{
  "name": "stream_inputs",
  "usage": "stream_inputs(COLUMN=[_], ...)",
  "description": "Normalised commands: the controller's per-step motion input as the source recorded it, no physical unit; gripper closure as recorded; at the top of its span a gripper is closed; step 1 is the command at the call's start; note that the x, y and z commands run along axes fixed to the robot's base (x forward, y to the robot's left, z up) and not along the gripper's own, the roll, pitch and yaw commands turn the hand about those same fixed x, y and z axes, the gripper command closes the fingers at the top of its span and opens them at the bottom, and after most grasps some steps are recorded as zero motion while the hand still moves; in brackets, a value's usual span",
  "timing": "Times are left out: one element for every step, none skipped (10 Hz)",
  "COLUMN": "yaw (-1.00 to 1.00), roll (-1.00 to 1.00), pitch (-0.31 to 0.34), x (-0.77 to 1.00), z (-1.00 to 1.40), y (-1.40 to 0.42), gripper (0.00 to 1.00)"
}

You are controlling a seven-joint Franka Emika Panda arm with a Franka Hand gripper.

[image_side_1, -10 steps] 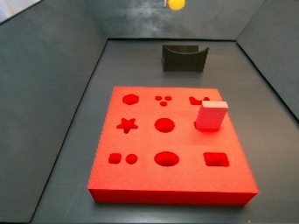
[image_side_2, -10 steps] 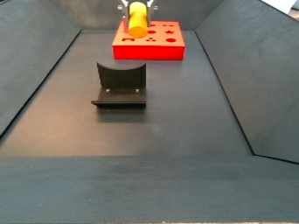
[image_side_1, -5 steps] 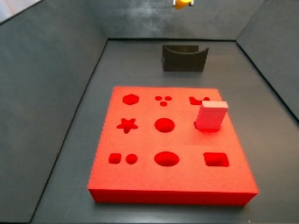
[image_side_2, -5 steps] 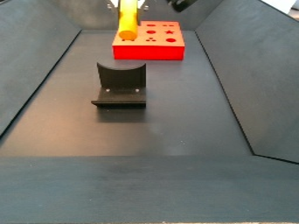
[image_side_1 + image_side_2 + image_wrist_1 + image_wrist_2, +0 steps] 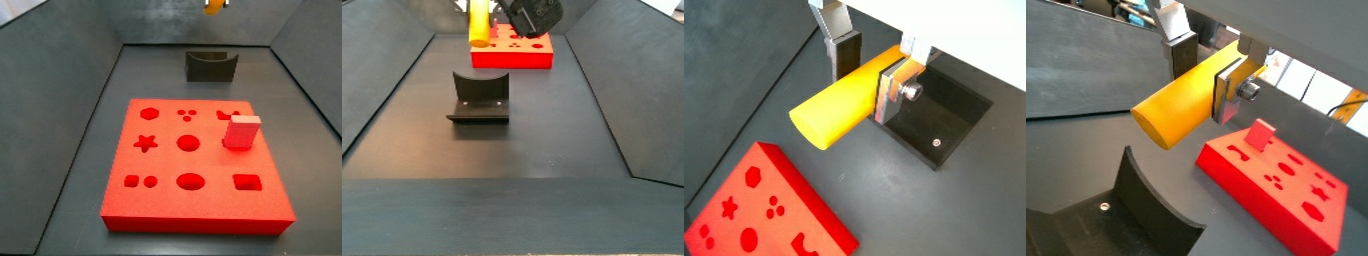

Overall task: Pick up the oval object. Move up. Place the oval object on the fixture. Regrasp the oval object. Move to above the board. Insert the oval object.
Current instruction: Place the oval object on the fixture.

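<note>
The oval object (image 5: 847, 101), a yellow-orange peg, sits clamped at one end between the gripper (image 5: 869, 68) fingers, high above the floor (only its tip shows in a side view (image 5: 214, 5)). This looks like the sideways-carry step. Next it must descend onto the fixture (image 5: 478, 96), aligning with the notch; the board (image 5: 195, 165) waits beyond.

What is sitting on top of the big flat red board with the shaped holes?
A pink-red cuboid block stands on the red board, hiding the surface beneath. The hand holds the yellow-orange oval peg aloft.
</note>
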Motion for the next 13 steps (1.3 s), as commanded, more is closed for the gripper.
stream_inputs(yaw=[-0.09,0.02,0.01,-0.06,-0.10,-0.15,-0.17,-0.20,-0.20,-0.20,-0.19,-0.17,-0.14], roll=[-0.24,-1.00,-0.99,-0.85,-0.71,-0.51,-0.40,-0.21,-0.18,-0.17,-0.17,-0.17,-0.16], pitch=[0.033,0.193,0.187,0.202,0.211,0.187,0.169,0.111,0.081,0.030,0.011,-0.014,-0.026], x=[0.06,0.13,0.13,0.14,0.15,0.16,0.17,0.17,0.18,0.17,0.16,0.13,0.11], z=[-0.01,-1.00,-1.00,-1.00,-1.00,-1.00,-1.00,-1.00,-1.00,-0.93,-0.81,-0.59,-0.42], y=[0.03,0.13,0.14,0.14,0.13,0.14,0.14,0.13,0.13,0.12,0.11,0.09,0.07], gripper=[1.00,1.00,1.00,1.00,1.00,1.00,1.00,1.00,1.00,1.00,1.00,1.00,1.00])
